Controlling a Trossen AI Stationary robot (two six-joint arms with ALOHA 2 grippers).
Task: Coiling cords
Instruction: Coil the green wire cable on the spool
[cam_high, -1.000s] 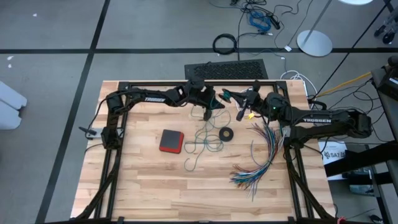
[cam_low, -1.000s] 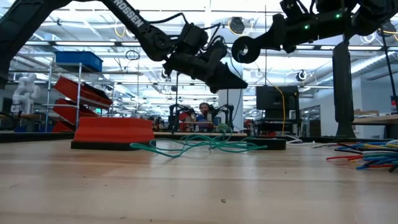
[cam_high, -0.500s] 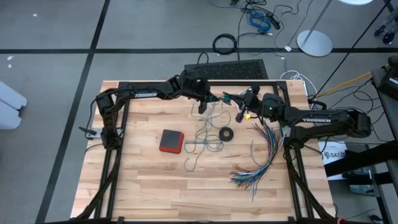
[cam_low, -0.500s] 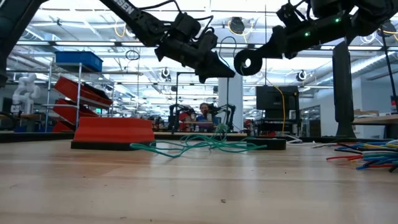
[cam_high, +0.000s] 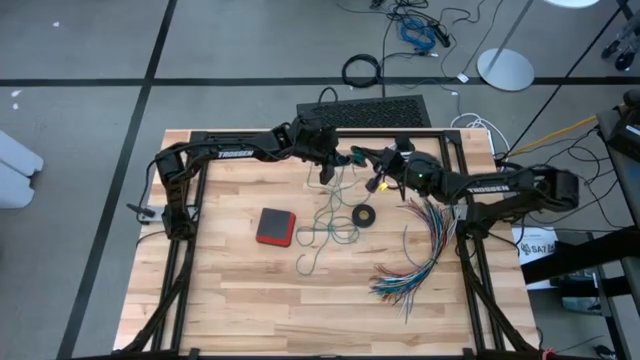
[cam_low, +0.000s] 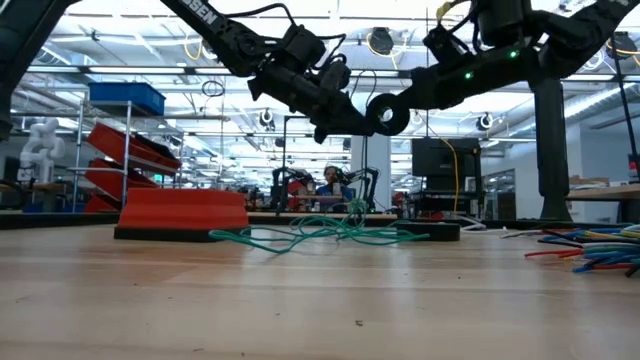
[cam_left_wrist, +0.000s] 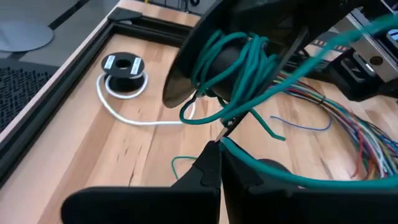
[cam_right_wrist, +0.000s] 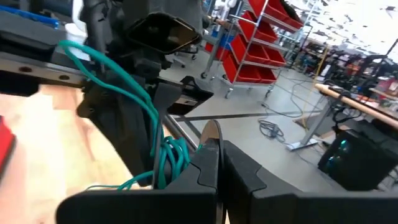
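Observation:
Part of the teal-green cord (cam_high: 325, 226) lies in loose loops on the table, and part is wound on a black spool (cam_left_wrist: 219, 59). My right gripper (cam_right_wrist: 219, 163) holds that spool in the air over the far middle of the table. My left gripper (cam_left_wrist: 219, 163) is just beside the spool, shut on the cord where it runs off the spool. The white cord (cam_left_wrist: 134, 118) lies on the table near the far edge, joined to a small round black-and-white piece (cam_left_wrist: 122, 64). My left gripper pinches one strand of the teal cord (cam_left_wrist: 227, 147) between its shut fingertips, a short way from the spool. The fingers slant downward from the table's left. The strand runs from them up to the spool. My right gripper is shut on the spool's thin flange (cam_right_wrist: 211, 134), pinching its rim edge-on between the two fingers. The fingers come about level from the table's right. The spool (cam_low: 385, 113) is lifted clear of the table, its flat side facing the near edge.
A red box (cam_high: 275, 226) lies left of the loose cord and a small black tape ring (cam_high: 365, 215) right of it. A fanned bundle of multicoloured wires (cam_high: 420, 250) covers the right side. Bare wood lies along the near edge.
My right gripper has come down with the spool and gone toward my left gripper, so the spool now sits right beside the left fingers. My left gripper has risen a little and rolled, keeping its hold on the teal cord. The loops on the table have stayed put.

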